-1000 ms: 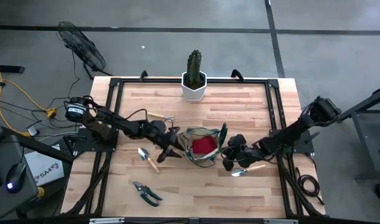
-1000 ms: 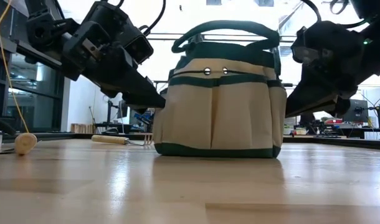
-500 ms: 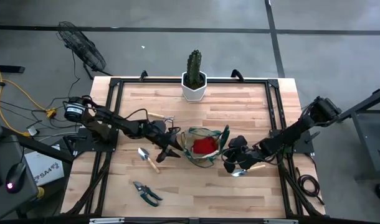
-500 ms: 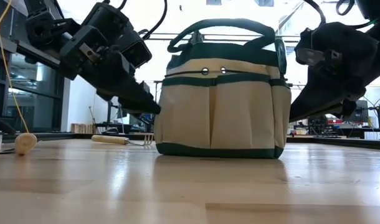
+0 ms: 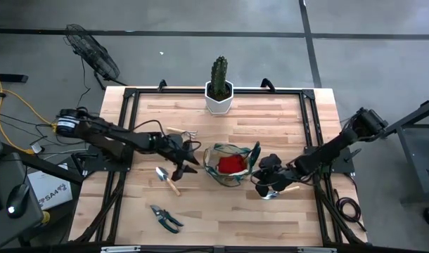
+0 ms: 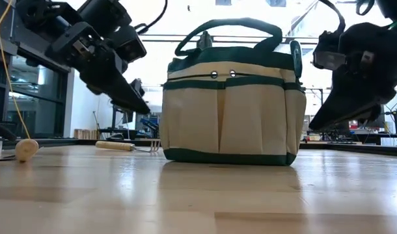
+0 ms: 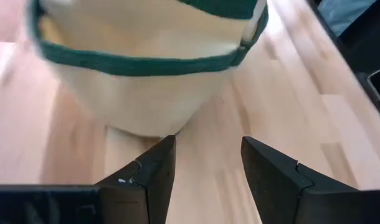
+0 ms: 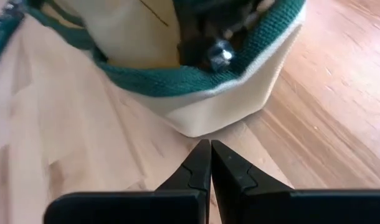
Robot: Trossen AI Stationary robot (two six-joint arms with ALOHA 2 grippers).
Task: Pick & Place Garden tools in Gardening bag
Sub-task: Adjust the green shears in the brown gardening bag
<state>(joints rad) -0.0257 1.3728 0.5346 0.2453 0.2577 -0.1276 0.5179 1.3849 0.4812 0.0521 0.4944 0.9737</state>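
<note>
The olive-and-tan gardening bag [image 5: 230, 172] stands upright on its base mid-table, with the red glove [image 5: 231, 163] inside. My left gripper [image 5: 193, 164] hangs open just off the bag's left side [image 7: 146, 93], above the table, with nothing between its fingers [image 7: 159, 171]. My right gripper [image 5: 259, 185] is shut, its tips [image 8: 210, 163] low by the bag's right wall [image 8: 215, 106]; the low view shows a narrow gap. One trowel [image 5: 167, 180] lies left of the bag and another [image 5: 282, 190] under my right arm. The mini rake [image 5: 181, 132] and the pruning shears [image 5: 165, 218] lie flat on the table.
A green cactus in a white pot [image 5: 219, 90] stands at the table's far edge. A black frame rail [image 5: 130, 98] runs around the tabletop. Bare wood [image 5: 235, 218] lies near the front edge, right of the shears.
My left gripper has drawn back from the bag toward the table's left edge, still open. The bag's upper left wall, which was pushed in beside that gripper, has straightened. My right gripper's tips have eased slightly away from the bag's right wall.
</note>
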